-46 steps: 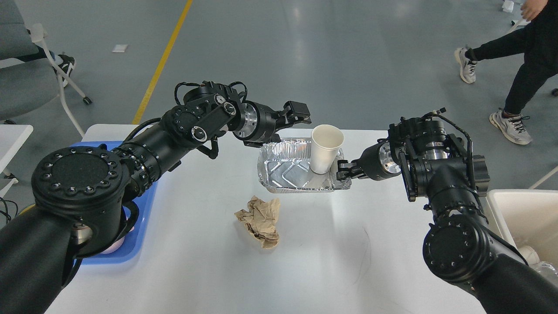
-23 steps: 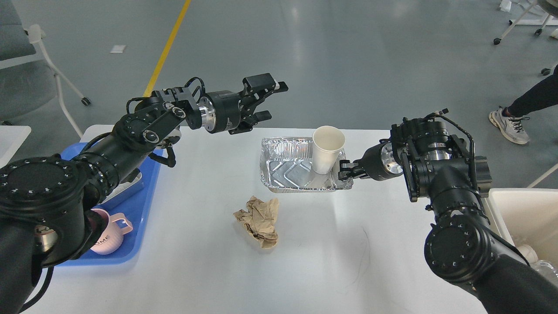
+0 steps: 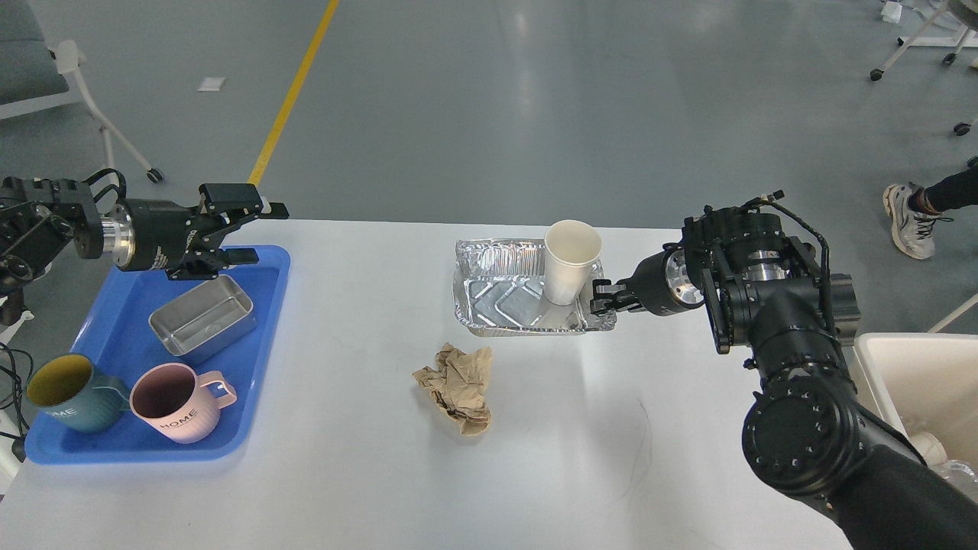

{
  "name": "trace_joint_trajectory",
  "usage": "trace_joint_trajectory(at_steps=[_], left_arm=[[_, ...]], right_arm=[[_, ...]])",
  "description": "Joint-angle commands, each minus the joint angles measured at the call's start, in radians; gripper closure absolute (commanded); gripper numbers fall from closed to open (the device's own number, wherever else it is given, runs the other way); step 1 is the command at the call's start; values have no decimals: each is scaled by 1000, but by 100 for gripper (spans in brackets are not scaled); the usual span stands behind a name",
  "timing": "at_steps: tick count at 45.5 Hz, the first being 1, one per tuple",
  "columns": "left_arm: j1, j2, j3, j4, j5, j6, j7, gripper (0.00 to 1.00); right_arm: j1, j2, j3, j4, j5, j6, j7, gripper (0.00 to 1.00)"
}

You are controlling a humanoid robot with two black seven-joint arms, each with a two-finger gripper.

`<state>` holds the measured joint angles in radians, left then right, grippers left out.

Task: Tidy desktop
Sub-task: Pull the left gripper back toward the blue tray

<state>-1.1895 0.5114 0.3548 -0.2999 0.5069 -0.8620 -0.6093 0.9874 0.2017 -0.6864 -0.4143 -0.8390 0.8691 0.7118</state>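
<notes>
A foil tray (image 3: pixel 497 302) is held up above the far middle of the white desktop. A white paper cup (image 3: pixel 571 260) stands upright in the tray's right end. A crumpled brown paper (image 3: pixel 456 386) lies in front of the tray. My right gripper (image 3: pixel 600 298) is shut on the foil tray's right rim, just beside the cup's base. My left gripper (image 3: pixel 252 231) is open and empty, hovering over the far end of the blue tray (image 3: pixel 263 336) at the left.
The blue tray holds a small metal box (image 3: pixel 201 317), a pink mug (image 3: pixel 179 393) and a teal mug (image 3: pixel 69 389). A white bin (image 3: pixel 917 367) stands off the desktop's right edge. A person's shoe (image 3: pixel 909 210) shows at the far right.
My left arm has swung left, from beside the foil tray to over the blue tray, uncovering the mugs and metal box. The right gripper has stayed at the foil tray. The person walked off right.
</notes>
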Motion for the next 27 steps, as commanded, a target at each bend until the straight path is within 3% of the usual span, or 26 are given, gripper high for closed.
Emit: trace_joint_trajectory(at_steps=[1, 5, 13, 21, 27], left_arm=[[21, 52, 4, -76, 110, 52, -125, 3], [36, 85, 6, -184, 143, 130, -173, 3], [33, 266, 1, -545, 255, 300, -162, 3], [27, 444, -28, -755, 259, 334, -24, 3], [24, 631, -53, -924, 260, 322, 42, 3]], right_arm=[[1, -1, 1, 0, 0, -1, 0, 100], [-1, 1, 1, 0, 0, -2, 0, 100], [-1, -2, 1, 0, 0, -2, 0, 100], [1, 1, 1, -1, 0, -2, 0, 100], [-1, 1, 1, -15, 0, -2, 0, 100]])
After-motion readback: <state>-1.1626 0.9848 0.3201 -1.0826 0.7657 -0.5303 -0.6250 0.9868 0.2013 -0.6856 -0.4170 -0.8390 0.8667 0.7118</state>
